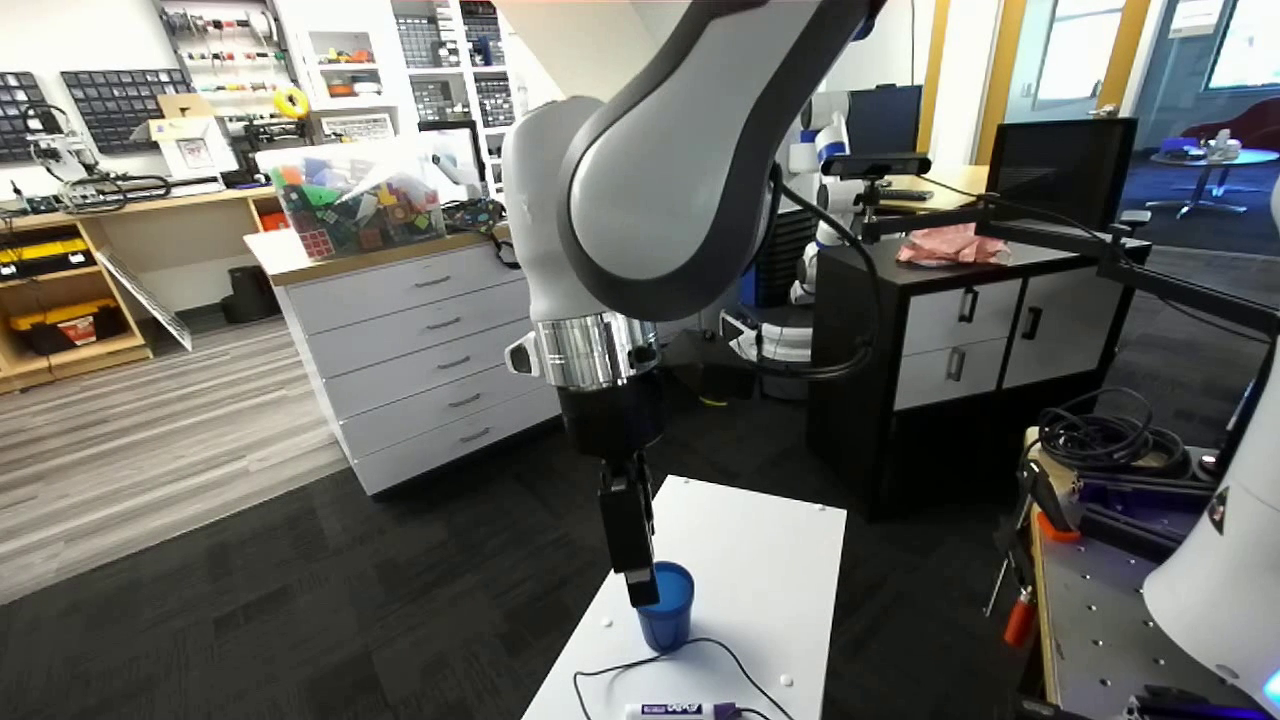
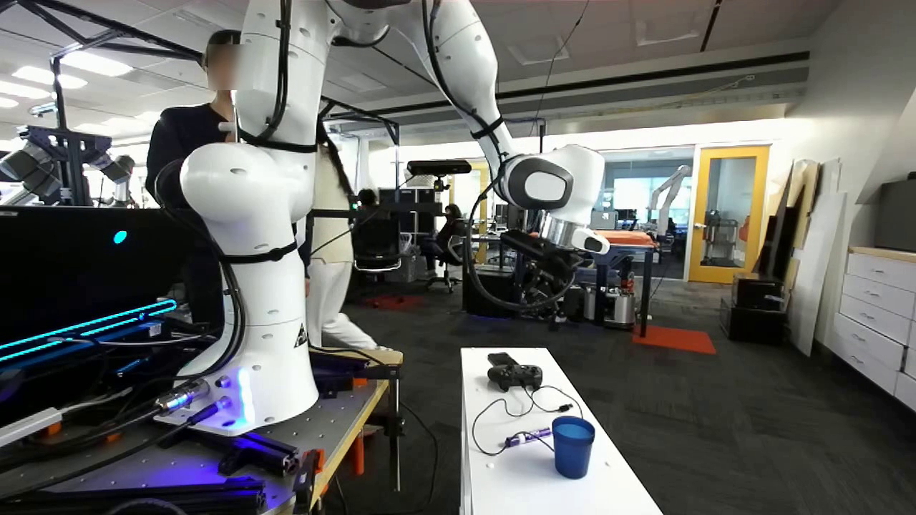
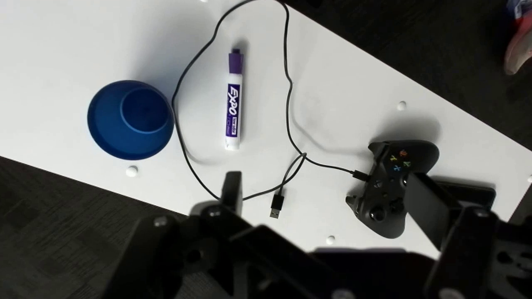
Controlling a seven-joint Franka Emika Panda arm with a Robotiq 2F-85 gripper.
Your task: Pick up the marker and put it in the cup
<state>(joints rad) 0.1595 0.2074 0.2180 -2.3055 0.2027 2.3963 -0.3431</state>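
The claw [image 3: 330,193] hangs in the air above the white desk [image 3: 341,79], pointing down, its two fingers [image 3: 232,187] spread wide apart. Ahead of one finger, lower down and well clear of it, I can see the marker [image 3: 234,99] lying on the desk, white with a purple cap, the cap end turned away from the claw. Further out on that finger's side stands the cup [image 3: 106,120], blue and upright, its mouth facing up; in an exterior view a fingertip [image 1: 643,588] crosses in front of its rim, though the two are apart. A thin black cable [image 3: 291,85] loops around the marker and runs right up by the cup; whether it touches, I can't tell. Its USB plug [image 3: 277,203] lies on the desk, seen through the gap between the fingers. Below the opposite finger, partly hidden by it in the wrist view, sits a black game controller [image 3: 384,193], with a dark flat slab [image 3: 478,193] near it. Well away from the claw, beyond the arm [image 2: 275,357], someone in a dark top [image 2: 182,132] is standing.
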